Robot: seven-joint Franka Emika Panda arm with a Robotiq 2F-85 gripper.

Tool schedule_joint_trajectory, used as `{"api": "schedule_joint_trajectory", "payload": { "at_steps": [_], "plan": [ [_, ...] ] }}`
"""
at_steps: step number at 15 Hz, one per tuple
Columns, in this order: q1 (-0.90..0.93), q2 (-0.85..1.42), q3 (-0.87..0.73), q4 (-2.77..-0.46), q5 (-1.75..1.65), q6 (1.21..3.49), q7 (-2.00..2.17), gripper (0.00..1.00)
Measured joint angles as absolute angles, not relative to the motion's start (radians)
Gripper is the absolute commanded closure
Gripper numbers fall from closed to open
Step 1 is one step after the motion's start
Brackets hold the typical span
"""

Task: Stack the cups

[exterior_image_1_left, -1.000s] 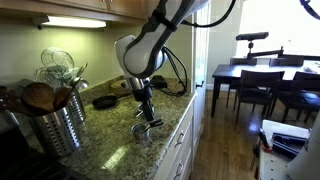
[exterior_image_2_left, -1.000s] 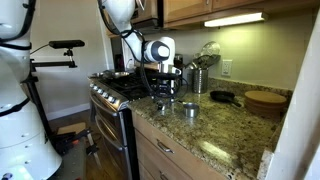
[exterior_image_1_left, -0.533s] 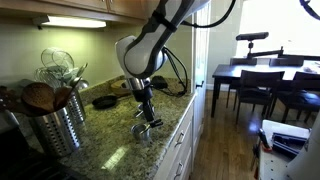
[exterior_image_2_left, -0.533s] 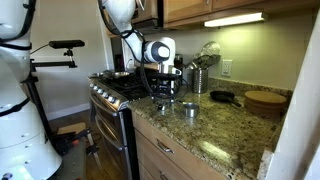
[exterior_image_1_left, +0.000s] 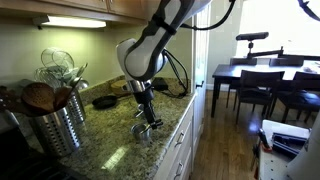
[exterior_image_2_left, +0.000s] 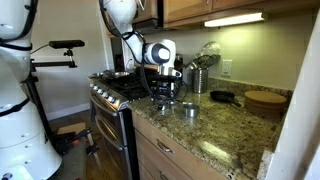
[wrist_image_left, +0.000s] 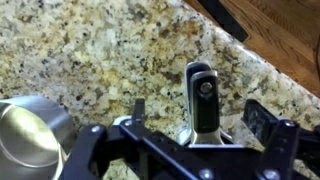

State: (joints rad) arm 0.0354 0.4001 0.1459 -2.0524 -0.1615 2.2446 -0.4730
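A small silver cup sits on the granite counter right under my gripper; in the wrist view its flat handle [wrist_image_left: 202, 85] sticks out between the two fingers and its bowl is hidden by the gripper body. A second silver cup [wrist_image_left: 30, 125] stands beside it at the lower left. My gripper [wrist_image_left: 198, 108] is open, with the fingers on either side of the handle and not touching it. In both exterior views the gripper [exterior_image_1_left: 147, 114] [exterior_image_2_left: 165, 92] hangs low over the cups [exterior_image_1_left: 148, 131] [exterior_image_2_left: 166, 106], near the counter's front edge.
Two steel utensil holders, one with a whisk and one with wooden spoons, stand on the counter. A small black pan [exterior_image_1_left: 104, 101] [exterior_image_2_left: 222, 97] lies farther back. The stove [exterior_image_2_left: 113, 88] adjoins the counter. A wooden board [exterior_image_2_left: 266, 100] lies at the far end.
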Motion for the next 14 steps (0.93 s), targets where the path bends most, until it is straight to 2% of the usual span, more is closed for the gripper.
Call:
{"api": "schedule_joint_trajectory", "payload": {
  "at_steps": [9, 10, 14],
  "plan": [
    [0.035, 0.41, 0.14, -2.052, -0.161, 2.245, -0.463, 0.0],
    [0.035, 0.41, 0.139, -2.052, -0.161, 2.245, -0.459, 0.06],
    [0.035, 0.42, 0.136, -2.052, -0.161, 2.245, -0.447, 0.08]
  ]
}}
